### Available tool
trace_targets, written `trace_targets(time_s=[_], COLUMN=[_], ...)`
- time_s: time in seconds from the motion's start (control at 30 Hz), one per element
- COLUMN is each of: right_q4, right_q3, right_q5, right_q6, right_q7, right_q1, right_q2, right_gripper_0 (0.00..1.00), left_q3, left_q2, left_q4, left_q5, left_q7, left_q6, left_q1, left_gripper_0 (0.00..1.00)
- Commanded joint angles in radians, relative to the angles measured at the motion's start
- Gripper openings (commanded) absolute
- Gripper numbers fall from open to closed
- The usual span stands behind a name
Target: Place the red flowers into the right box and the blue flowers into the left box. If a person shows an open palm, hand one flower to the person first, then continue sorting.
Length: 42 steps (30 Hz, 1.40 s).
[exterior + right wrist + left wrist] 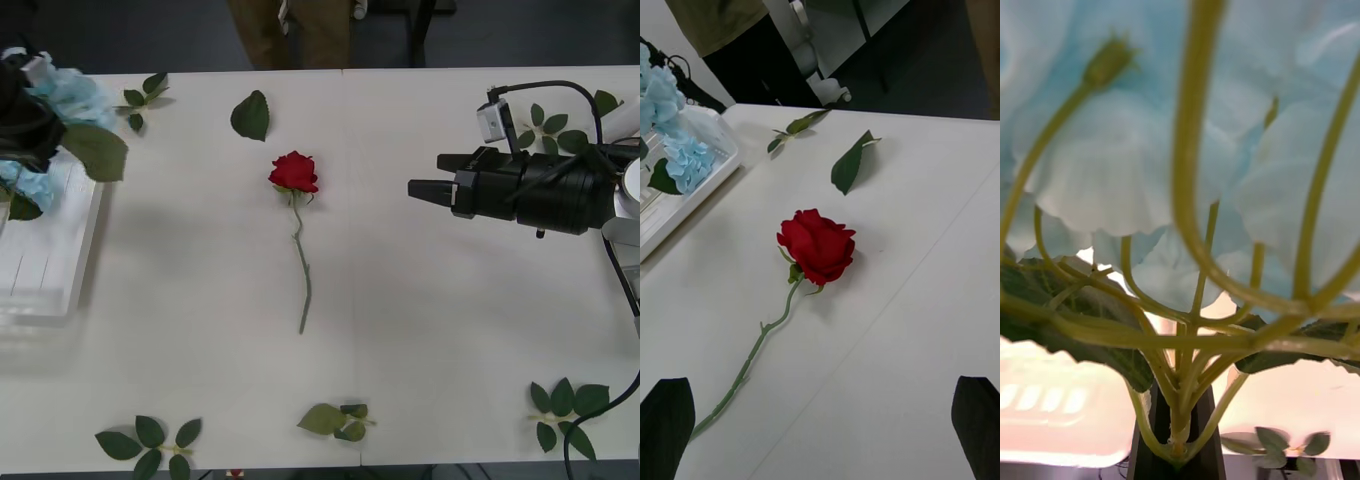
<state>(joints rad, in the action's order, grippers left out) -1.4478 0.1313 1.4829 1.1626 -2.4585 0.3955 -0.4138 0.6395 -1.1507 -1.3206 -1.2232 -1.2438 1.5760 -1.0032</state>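
Right gripper, black fingers parted, empty, above the white table right of a deep-red artificial rose lying mid-table; right wrist: same rose between the fingertips' line; left wrist: left gripper clamped on pale-blue hydrangea cluster stem, over the ridged white plastic tray.

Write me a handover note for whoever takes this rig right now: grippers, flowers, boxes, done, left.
Left gripper: shut on the stem of a pale sky-blue hydrangea-like flower, at the table's left edge over the ridged white plastic left box.
Right gripper: open and empty, hovering over the table's right side, aimed at the deep-red rose.
The rose lies alone mid-table, head toward the far edge, stem toward the robot.
A person in khaki-tan trousers stands behind the table; no open palm seen.
Done: blue flower picked up.
Left: release it into the left box; put the rose in the right box.
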Motion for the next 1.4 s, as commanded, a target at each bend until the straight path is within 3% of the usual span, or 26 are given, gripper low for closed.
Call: trace_targets(time_s=[0.03, 0.3, 0.63, 0.83, 0.87, 0.9, 0.93, 0.97, 1.4], right_q4=[-0.022, -0.022, -0.022, -0.022, -0.022, -0.022, -0.022, -0.022, -0.022], right_q3=[0.019, 0.019, 0.019, 0.019, 0.019, 0.021, 0.019, 0.019, 0.019], right_q5=[0.013, 0.011, 0.011, 0.013, 0.013, 0.013, 0.013, 0.013, 0.005], right_q6=[-0.009, -0.009, -0.014, -0.018, -0.018, -0.018, -0.018, -0.018, -0.023], right_q7=[0.019, 0.019, 0.019, 0.019, 0.019, 0.019, 0.019, 0.019, 0.021], right_q1=[0.020, 0.020, 0.020, 0.019, 0.020, 0.020, 0.020, 0.020, 0.019], right_q2=[0.010, 0.010, 0.010, 0.012, 0.010, 0.010, 0.010, 0.012, 0.012], right_gripper_0=[1.00, 1.00, 1.00, 1.00, 1.00, 1.00, 1.00, 1.00, 1.00], left_q3=[0.011, 0.011, 0.011, 0.011, 0.011, 0.011, 0.011, 0.011, 0.011], left_q2=[-0.167, -0.234, -0.092, -0.050, -0.050, -0.050, -0.049, -0.049, -0.049], left_q4=[0.110, 0.336, 0.506, 0.549, 0.547, 0.547, 0.549, 0.549, 0.541], left_q5=[-0.022, -0.019, 0.057, 0.064, 0.064, 0.062, 0.062, 0.062, 0.060], left_q7=[-0.197, -0.350, -0.338, -0.325, -0.324, -0.322, -0.322, -0.322, -0.327], left_q6=[-0.025, -0.208, -0.524, -0.590, -0.590, -0.588, -0.588, -0.588, -0.565], left_q1=[-0.029, 0.012, 0.115, 0.129, 0.127, 0.127, 0.127, 0.129, 0.129], left_gripper_0=[0.00, 0.00, 0.00, 0.00, 0.03, 0.32, 0.83, 1.00, 1.00])
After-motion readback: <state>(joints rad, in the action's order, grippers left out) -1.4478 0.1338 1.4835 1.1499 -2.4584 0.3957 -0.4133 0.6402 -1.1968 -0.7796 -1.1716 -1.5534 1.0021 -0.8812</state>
